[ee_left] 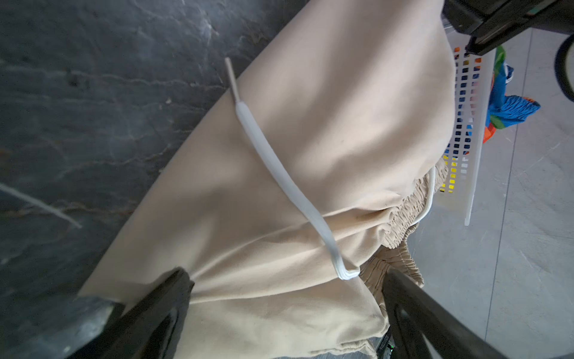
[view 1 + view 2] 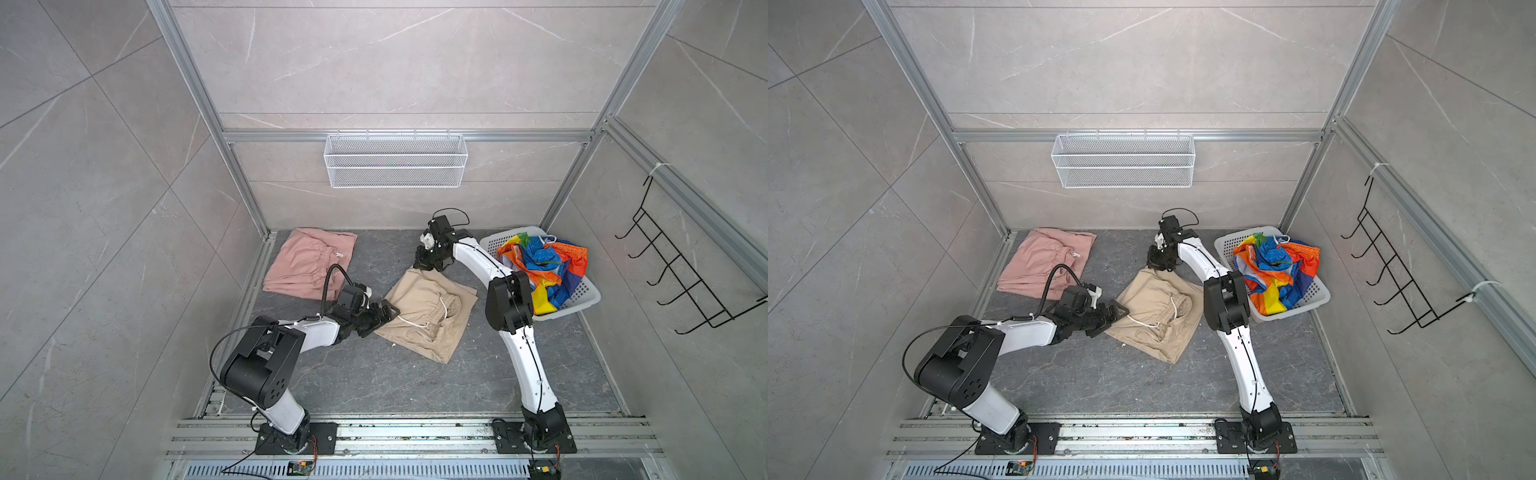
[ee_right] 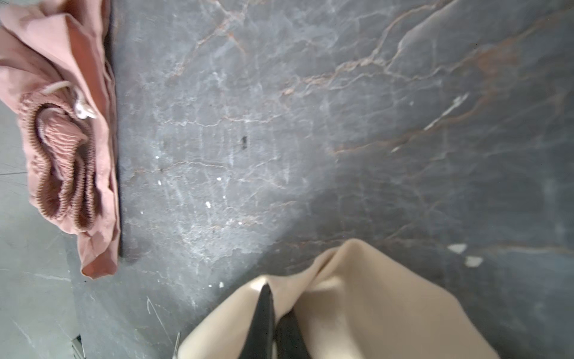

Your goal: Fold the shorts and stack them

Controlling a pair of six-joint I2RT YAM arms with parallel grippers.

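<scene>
The soft beige shorts (image 2: 428, 316) lie wrinkled in the middle of the dark, stone-look table (image 2: 374, 382). The right hand (image 3: 273, 310) pinches their far corner tight. The left hand (image 2: 384, 316) is wide open at their left edge.

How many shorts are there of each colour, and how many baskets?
Pink shorts: 1
Beige shorts: 1
Rainbow-striped shorts: 1
White plastic basket: 1
White wire basket: 1
Total: 5
</scene>
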